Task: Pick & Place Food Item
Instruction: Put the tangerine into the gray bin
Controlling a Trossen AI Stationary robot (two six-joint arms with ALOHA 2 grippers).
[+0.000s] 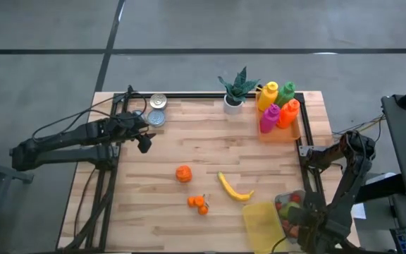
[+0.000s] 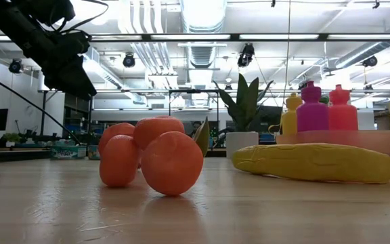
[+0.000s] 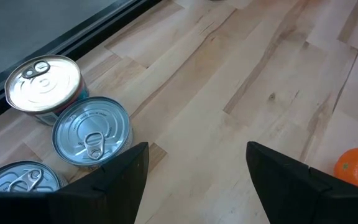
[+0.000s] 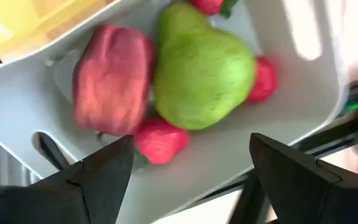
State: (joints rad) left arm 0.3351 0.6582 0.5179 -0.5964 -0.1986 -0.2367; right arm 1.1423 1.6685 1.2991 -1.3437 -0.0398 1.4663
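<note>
**Right gripper standing open over the food bin**

Nearest the front edge, the right gripper (image 4: 188, 168) is hovering with fingers spread and empty above the clear bin (image 4: 291, 118), where a green pear (image 4: 201, 68), a red pepper (image 4: 110, 81) and small red fruits are lying. The pear is looking light, smooth and rounded, likely slippery; gripping across its wide belly seems safest. Farther out, a banana (image 1: 235, 189) and an orange (image 1: 182, 173) are lying loose. Beyond, the left gripper (image 1: 144, 143) is waiting, parted and empty, near the cans (image 3: 92, 130).

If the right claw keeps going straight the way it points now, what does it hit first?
Most likely the green pear in the clear container, which sits dead ahead of the open right claw; the red fruit lies beside it, though depth is unclear.
</note>
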